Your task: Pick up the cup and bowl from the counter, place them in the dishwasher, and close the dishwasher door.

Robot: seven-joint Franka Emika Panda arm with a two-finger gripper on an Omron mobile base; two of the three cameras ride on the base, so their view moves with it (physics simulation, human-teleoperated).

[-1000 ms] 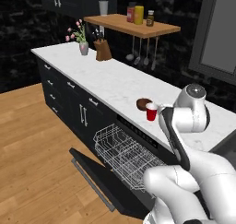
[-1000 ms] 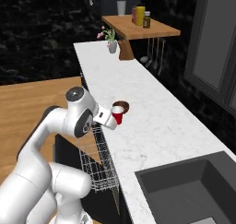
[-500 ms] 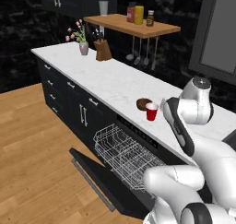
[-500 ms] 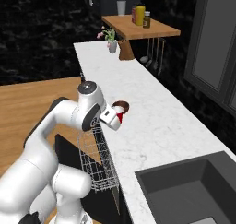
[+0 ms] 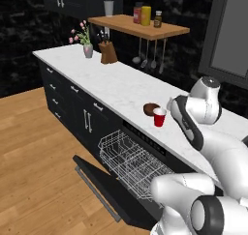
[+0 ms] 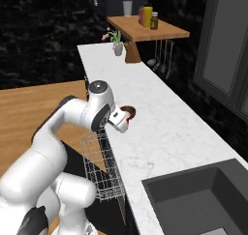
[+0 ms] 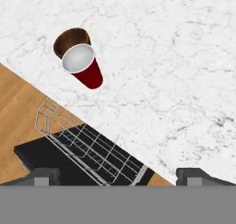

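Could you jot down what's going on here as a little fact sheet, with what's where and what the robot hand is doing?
cup: red cup upright on the counter, near its front edge
bowl: dark brown bowl right beside the cup; contact cannot be told
dishwasher door: door dropped open
rack: white wire rack pulled out, nothing seen in it
gripper: gripper above the counter, fingers apart, holding nothing
task progress: neither item picked up yet
shelf: wooden shelf with bottles
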